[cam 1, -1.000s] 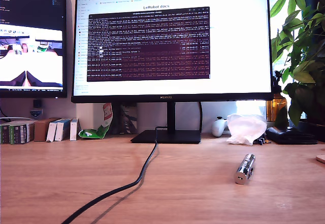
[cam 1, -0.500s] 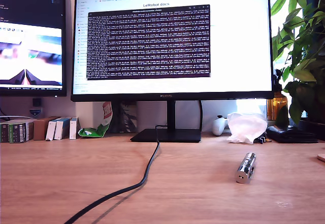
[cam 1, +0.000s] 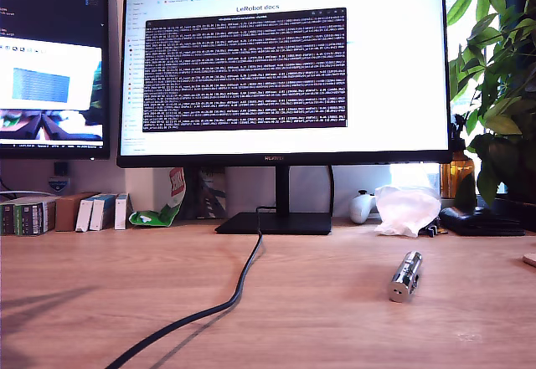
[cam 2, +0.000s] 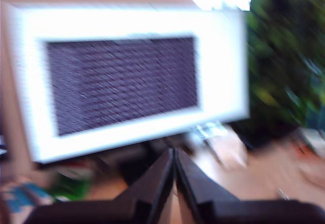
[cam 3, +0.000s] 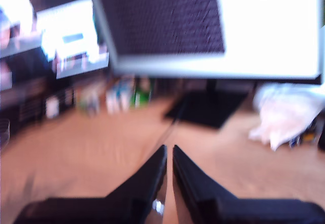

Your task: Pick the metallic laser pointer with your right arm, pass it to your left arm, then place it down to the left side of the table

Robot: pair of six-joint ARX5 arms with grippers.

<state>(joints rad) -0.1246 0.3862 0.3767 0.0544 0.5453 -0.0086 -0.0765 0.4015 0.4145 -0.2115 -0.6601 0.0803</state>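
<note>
The metallic laser pointer, a short silver cylinder, lies on the wooden table toward the exterior view's right, its round end cap facing the camera. No arm or gripper shows in the exterior view. In the blurred first wrist view my first gripper is shut with nothing in it, raised and pointing at the big monitor. My second gripper is also shut on nothing and points over the table toward the monitor stand. The second wrist view shows a shiny bit of the pointer low down, by the fingers.
A black cable runs from the monitor stand across the table to the near edge. A crumpled white bag and a plant are at the exterior view's back right. Small boxes line the back left.
The pointer has not moved. A faint shadow has come onto the table at the exterior view's lower left. The picture on the small side monitor has changed.
</note>
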